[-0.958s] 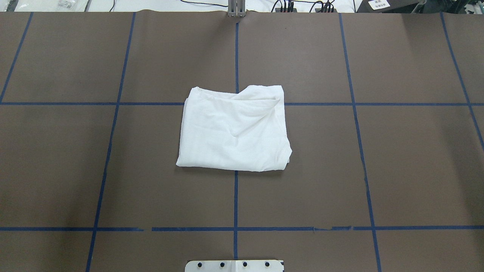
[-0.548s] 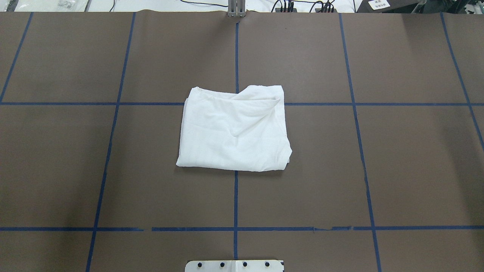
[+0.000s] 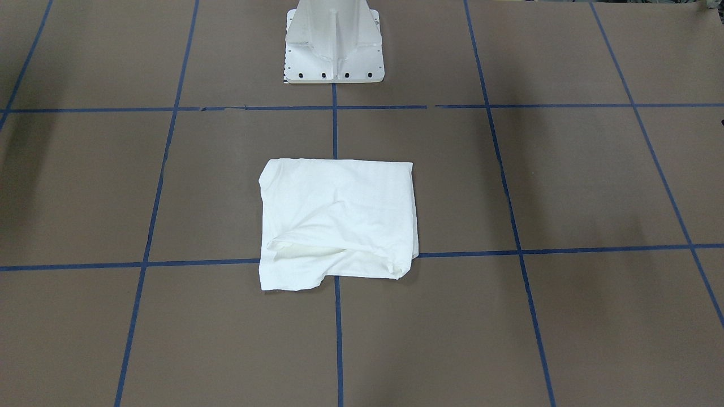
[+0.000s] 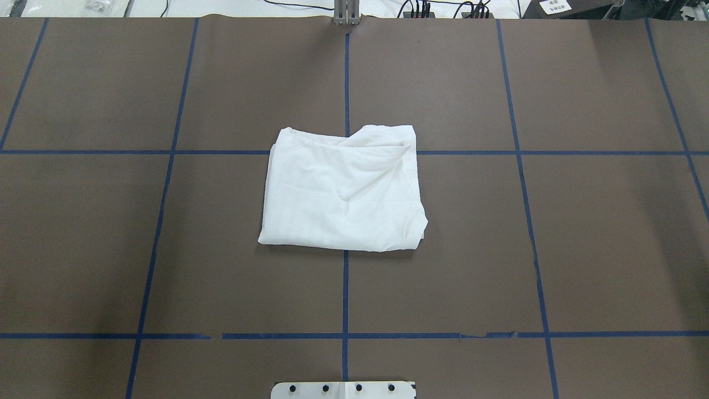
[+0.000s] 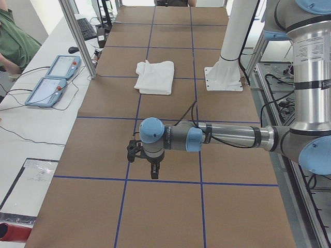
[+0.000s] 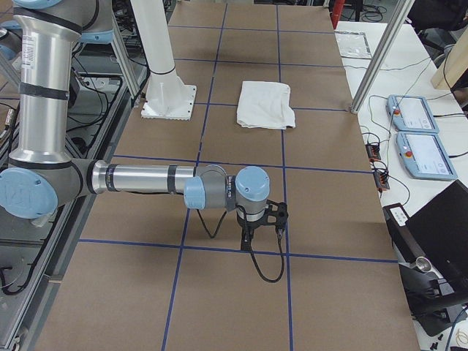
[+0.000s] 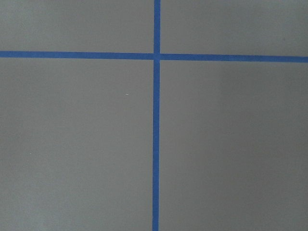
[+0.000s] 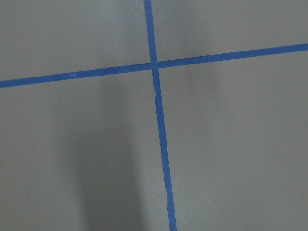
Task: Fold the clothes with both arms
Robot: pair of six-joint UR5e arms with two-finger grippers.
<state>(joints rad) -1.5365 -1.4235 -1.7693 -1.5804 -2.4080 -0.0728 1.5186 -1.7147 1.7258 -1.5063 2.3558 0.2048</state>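
Since your left gripper (image 5: 153, 174) and right gripper (image 6: 246, 243) show only from the table's ends, you cannot tell how far either's fingers are spread. Both point down over the brown table (image 4: 609, 249), above blue tape lines (image 7: 156, 144). The folded white T-shirt (image 4: 343, 191) lies well apart from both, between them, touched by neither.
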